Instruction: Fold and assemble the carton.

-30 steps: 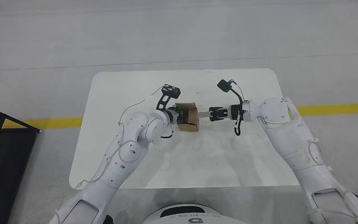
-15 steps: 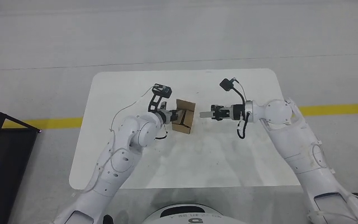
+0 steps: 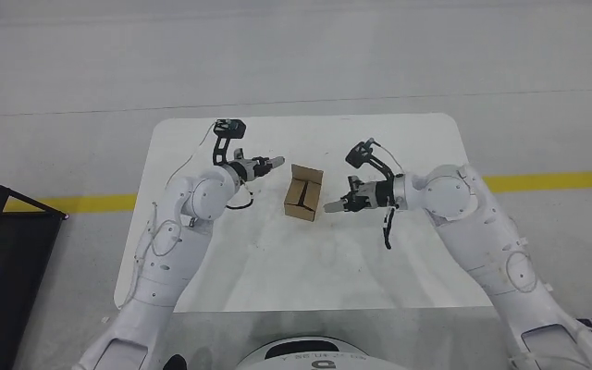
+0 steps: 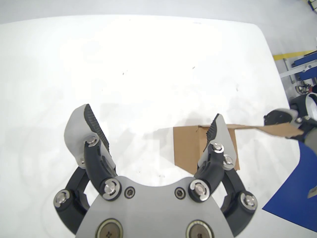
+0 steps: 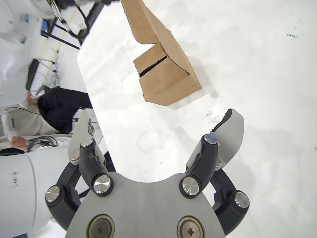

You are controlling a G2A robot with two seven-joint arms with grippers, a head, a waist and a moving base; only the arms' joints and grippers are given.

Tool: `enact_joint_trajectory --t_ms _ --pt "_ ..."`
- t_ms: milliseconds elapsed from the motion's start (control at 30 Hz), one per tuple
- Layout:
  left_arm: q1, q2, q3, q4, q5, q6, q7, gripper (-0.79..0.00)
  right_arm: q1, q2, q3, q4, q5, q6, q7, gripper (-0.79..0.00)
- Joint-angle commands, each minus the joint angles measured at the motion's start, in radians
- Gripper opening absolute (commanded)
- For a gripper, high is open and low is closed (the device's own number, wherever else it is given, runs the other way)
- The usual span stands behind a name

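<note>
My left end effector (image 3: 276,162) is released, empty, near the carton (image 3: 303,191). My right end effector (image 3: 333,207), also released, is just beside its opposite side. The carton sits on the table (image 3: 398,268) between them, one flap raised.

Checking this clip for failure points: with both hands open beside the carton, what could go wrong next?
1. The carton lies loose between the open left hand and right hand; a one-sided push may slide it.
2. Its long flap stands raised and the end flaps show a gap, so folds may spring open.
</note>
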Motion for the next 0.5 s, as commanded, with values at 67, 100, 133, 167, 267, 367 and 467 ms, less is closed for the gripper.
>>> enact_joint_trajectory --t_ms 67,100,133,167,267,367,467 --pt "-0.102 -0.016 0.046 0.096 -0.048 0.002 0.022 0.000 0.005 -0.006 -0.082 -0.019 -0.218 0.042 -0.007 -0.028" --pt "-0.119 -0.019 0.055 0.112 -0.055 0.001 0.024 0.000 0.010 -0.010 -0.103 -0.020 -0.244 0.053 -0.008 -0.040" --pt "-0.133 -0.022 0.063 0.125 -0.059 0.002 0.027 0.000 0.014 -0.013 -0.121 -0.018 -0.252 0.056 -0.007 -0.046" --pt "-0.144 -0.024 0.070 0.135 -0.064 0.000 0.029 0.000 0.020 -0.015 -0.131 -0.014 -0.257 0.058 -0.010 -0.046" --pt "-0.164 -0.028 0.085 0.155 -0.080 -0.013 0.028 0.000 0.034 -0.021 -0.156 -0.005 -0.297 0.072 -0.030 -0.025" --pt "-0.169 -0.029 0.092 0.169 -0.094 -0.033 0.024 0.000 0.045 -0.029 -0.178 0.005 -0.344 0.096 -0.086 0.000" --pt "-0.165 -0.028 0.091 0.182 -0.096 -0.049 0.028 0.000 0.052 -0.035 -0.195 0.019 -0.360 0.097 -0.125 0.000"
